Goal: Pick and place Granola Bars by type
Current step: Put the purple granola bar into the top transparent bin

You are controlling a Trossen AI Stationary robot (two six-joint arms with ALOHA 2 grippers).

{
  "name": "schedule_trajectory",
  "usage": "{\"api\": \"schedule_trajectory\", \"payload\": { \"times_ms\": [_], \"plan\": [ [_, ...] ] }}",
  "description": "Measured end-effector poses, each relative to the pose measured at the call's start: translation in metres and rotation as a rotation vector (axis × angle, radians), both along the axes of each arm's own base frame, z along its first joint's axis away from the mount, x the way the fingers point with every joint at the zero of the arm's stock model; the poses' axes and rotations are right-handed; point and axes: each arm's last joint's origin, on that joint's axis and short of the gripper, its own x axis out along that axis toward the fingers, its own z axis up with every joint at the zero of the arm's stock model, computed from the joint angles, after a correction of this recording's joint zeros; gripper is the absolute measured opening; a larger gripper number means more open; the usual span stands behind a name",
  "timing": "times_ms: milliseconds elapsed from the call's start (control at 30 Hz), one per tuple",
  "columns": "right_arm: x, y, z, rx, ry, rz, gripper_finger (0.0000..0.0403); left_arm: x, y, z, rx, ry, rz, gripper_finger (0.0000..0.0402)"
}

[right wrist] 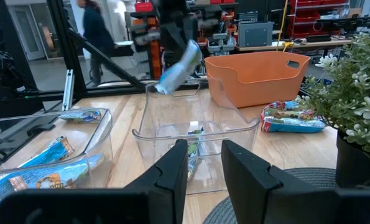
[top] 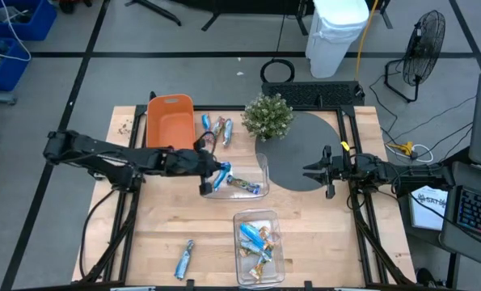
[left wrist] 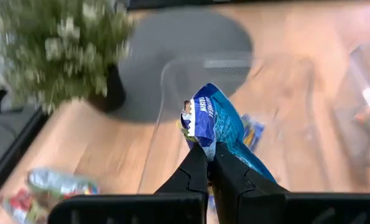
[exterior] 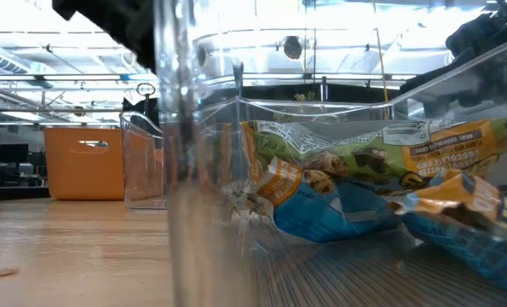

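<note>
left hand (top: pixel 210 171) pinches a blue bar (left wrist: pixel 212 122) above the centre clear bin (top: pixel 242 183); right hand (top: pixel 321 170) half-open at three o'clock; six-o'clock bin (top: pixel 259 246) partly filled; loose bars (top: pixel 216 128) remain at twelve and seven (top: pixel 183 259).

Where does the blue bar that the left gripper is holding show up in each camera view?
High view: blue bar at the left gripper, over the middle clear bin.
Low view: not identifiable.
Left wrist view: centre, pinched between the dark fingers.
Right wrist view: upper middle, hanging above the clear bin.
Shared landmark: the potted plant beside that bin.
</note>
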Motion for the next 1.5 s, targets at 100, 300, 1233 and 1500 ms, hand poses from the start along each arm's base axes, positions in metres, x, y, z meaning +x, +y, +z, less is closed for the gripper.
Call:
{"api": "schedule_trajectory", "payload": {
  "times_ms": [100, 300, 1233, 1500],
  "plan": [
    [0.000, 0.000, 0.000, 0.000, 0.000, 0.000, 0.0089, 0.002, 0.005, -0.010, -0.014, 0.064, 0.032, 0.0006],
    [0.000, 0.000, 0.000, 0.000, 0.000, 0.000, 0.0089, -0.001, 0.009, -0.022, -0.032, 0.168, 0.065, 0.0006],
    [0.000, 0.000, 0.000, 0.000, 0.000, 0.000, 0.0089, -0.003, 0.008, -0.025, -0.124, 0.192, 0.059, 0.0006],
    [0.000, 0.000, 0.000, 0.000, 0.000, 0.000, 0.0089, -0.003, 0.006, -0.025, -0.176, 0.194, 0.019, 0.0006]
  ]
}}
